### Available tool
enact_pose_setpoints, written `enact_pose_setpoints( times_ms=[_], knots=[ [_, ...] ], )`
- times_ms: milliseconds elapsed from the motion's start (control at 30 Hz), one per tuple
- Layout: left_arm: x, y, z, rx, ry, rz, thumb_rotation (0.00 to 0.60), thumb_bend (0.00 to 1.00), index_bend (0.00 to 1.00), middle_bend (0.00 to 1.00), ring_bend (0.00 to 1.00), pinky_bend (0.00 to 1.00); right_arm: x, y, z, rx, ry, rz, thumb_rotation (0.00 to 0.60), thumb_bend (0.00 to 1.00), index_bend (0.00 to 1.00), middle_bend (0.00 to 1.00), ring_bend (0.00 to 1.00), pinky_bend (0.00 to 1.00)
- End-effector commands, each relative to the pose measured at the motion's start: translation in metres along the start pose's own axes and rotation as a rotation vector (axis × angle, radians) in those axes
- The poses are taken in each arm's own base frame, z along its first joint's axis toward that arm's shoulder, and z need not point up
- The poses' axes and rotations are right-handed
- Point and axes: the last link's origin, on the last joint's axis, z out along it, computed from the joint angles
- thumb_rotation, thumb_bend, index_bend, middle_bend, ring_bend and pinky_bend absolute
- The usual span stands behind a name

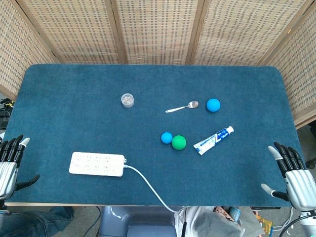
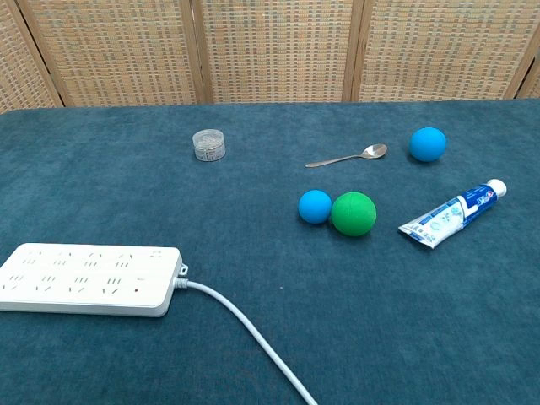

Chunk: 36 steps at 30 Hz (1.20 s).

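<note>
My left hand [image 1: 10,165] hovers at the table's front left corner, fingers spread and holding nothing; the white power strip [image 1: 97,164] [image 2: 84,279] lies nearest to it. My right hand [image 1: 292,173] hangs at the front right corner, also spread and empty, nearest to the toothpaste tube [image 1: 213,140] [image 2: 454,213]. Neither hand shows in the chest view. A small blue ball [image 1: 167,138] [image 2: 315,206] touches a green ball [image 1: 178,142] [image 2: 353,213] mid-table. A larger blue ball [image 1: 213,104] [image 2: 428,143] sits beside a metal spoon [image 1: 182,106] [image 2: 348,156].
A small clear lidded jar [image 1: 128,100] [image 2: 207,144] stands toward the back left. The strip's white cable [image 1: 150,187] [image 2: 245,325] runs off the front edge. The dark blue cloth table [image 1: 74,118] is backed by woven screens [image 1: 158,29].
</note>
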Motion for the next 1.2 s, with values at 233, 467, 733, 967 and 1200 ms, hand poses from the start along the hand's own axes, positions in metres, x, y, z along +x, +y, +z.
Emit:
enact_pose_setpoints(
  times_ms=[233, 467, 733, 967, 1200],
  knots=[
    [-0.001, -0.001, 0.000, 0.000, -0.012, 0.003, 0.600, 0.00, 0.00, 0.00, 0.00, 0.00, -0.001, 0.000, 0.000, -0.003, -0.004, 0.001, 0.600, 0.00, 0.00, 0.00, 0.00, 0.00],
    [-0.011, 0.007, 0.006, -0.010, -0.043, -0.058, 0.600, 0.03, 0.00, 0.97, 0.80, 0.84, 0.001, 0.001, 0.001, -0.005, 0.001, 0.010, 0.600, 0.00, 0.00, 0.00, 0.00, 0.00],
    [-0.048, 0.028, 0.016, -0.030, -0.158, -0.096, 0.600, 1.00, 0.00, 1.00, 0.93, 1.00, 0.004, 0.003, 0.000, -0.008, 0.008, 0.026, 0.600, 0.00, 0.00, 0.00, 0.00, 0.00],
    [-0.076, 0.052, 0.021, -0.050, -0.322, -0.164, 0.600, 1.00, 0.03, 1.00, 0.93, 1.00, 0.005, 0.005, 0.002, -0.009, -0.002, 0.042, 0.600, 0.00, 0.00, 0.00, 0.00, 0.00],
    [-0.102, 0.094, 0.026, -0.128, -0.425, -0.188, 0.600, 1.00, 0.21, 1.00, 0.93, 1.00, 0.005, 0.008, 0.003, -0.010, -0.009, 0.058, 0.600, 0.00, 0.00, 0.00, 0.00, 0.00]
  ],
)
